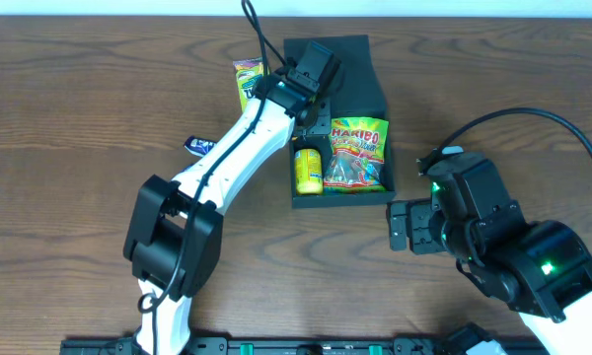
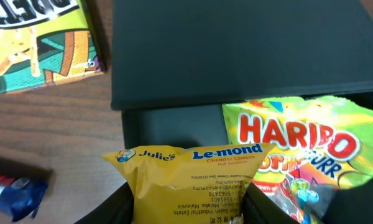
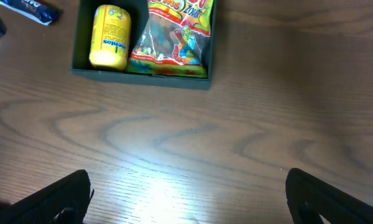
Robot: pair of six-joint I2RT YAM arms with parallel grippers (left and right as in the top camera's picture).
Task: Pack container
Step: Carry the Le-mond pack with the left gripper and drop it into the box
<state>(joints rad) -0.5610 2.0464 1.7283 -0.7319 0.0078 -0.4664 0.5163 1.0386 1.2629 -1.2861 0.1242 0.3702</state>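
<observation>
Overhead: fixed above, looking straight down on the whole table [image 1: 69, 118]. Left wrist: close over the container [image 2: 236, 56], facing the far edge. Right wrist: set back toward the near-right corner. All three views share the container's inside.

Le-mond packet [image 1: 308, 170] left, in left claw; Haribo bag [image 1: 358, 153] right, in container [image 1: 365, 84]. Snack carton [image 1: 248, 81] and wrapper [image 1: 197, 146] on tabletop [image 1: 79, 118], left of container.

Dark wood-grain table [image 1: 69, 118]; pale strip [image 1: 474, 8] beyond far edge; glare on tabletop.

Left arm [image 1: 235, 150] reaches far forward, left claw [image 2: 189, 214] low — right claw [image 3: 188, 196] spread wide.
</observation>
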